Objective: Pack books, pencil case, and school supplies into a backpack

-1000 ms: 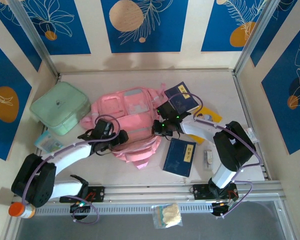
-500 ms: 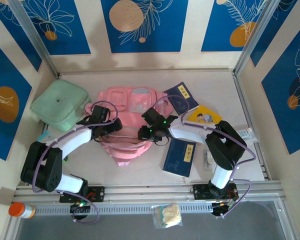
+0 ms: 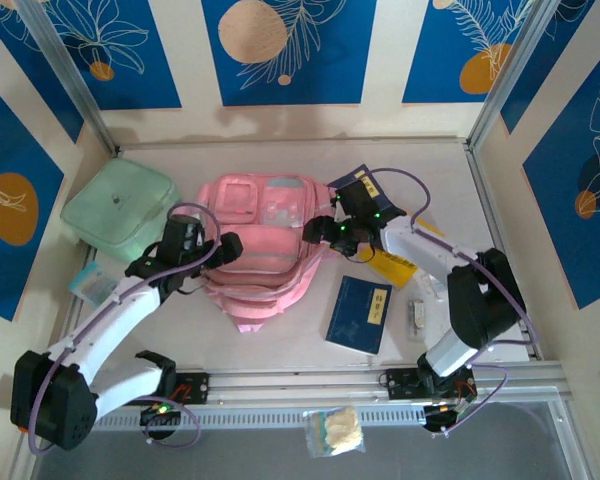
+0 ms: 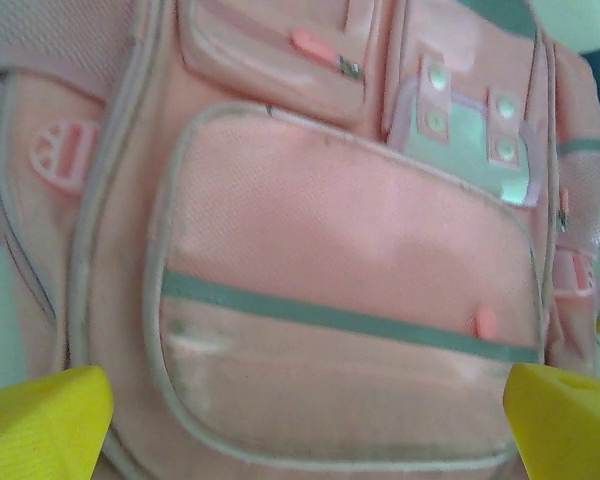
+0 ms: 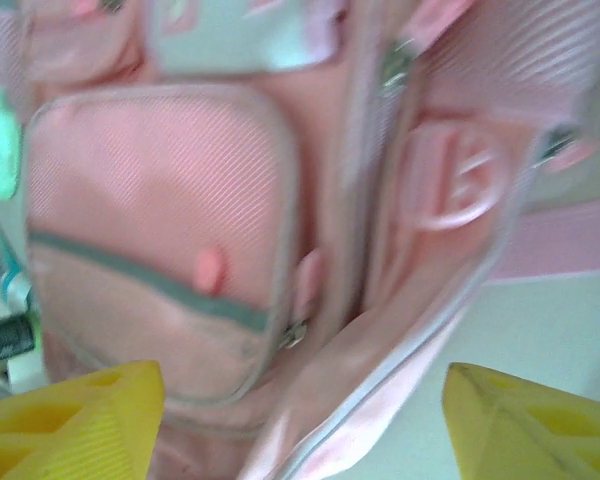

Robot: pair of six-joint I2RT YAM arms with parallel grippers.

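Quick look at the rig: the pink backpack (image 3: 260, 215) is lying flat in the middle of the worktop (image 3: 280, 345), front pockets facing up, with both arms reaching in from either side. The left tool (image 3: 223, 250) sits at the backpack's left edge. In the left wrist view, the left tool (image 4: 305, 410) is spread wide, one yellow finger in each bottom corner, with nothing pinched between them, just the big front pocket of the backpack (image 4: 350, 250) beyond. The right tool (image 3: 318, 230) is over the backpack's right side near the top. From its own camera, the right tool (image 5: 300, 400) also has its jaws well apart and gripping nothing, and the backpack (image 5: 160, 180) there shows a zip pull and a side strap. I honestly can't tell from above whether either one is touching the fabric. One navy book (image 3: 360, 312) lies on the worktop just right of the backpack, near the front. A second navy book (image 3: 348, 185) pokes out from under the right arm at the back. The yellow booklet (image 3: 392, 268) is partly hidden under that same arm. A mint green pouch (image 3: 118, 210) sits off to the left of the backpack.
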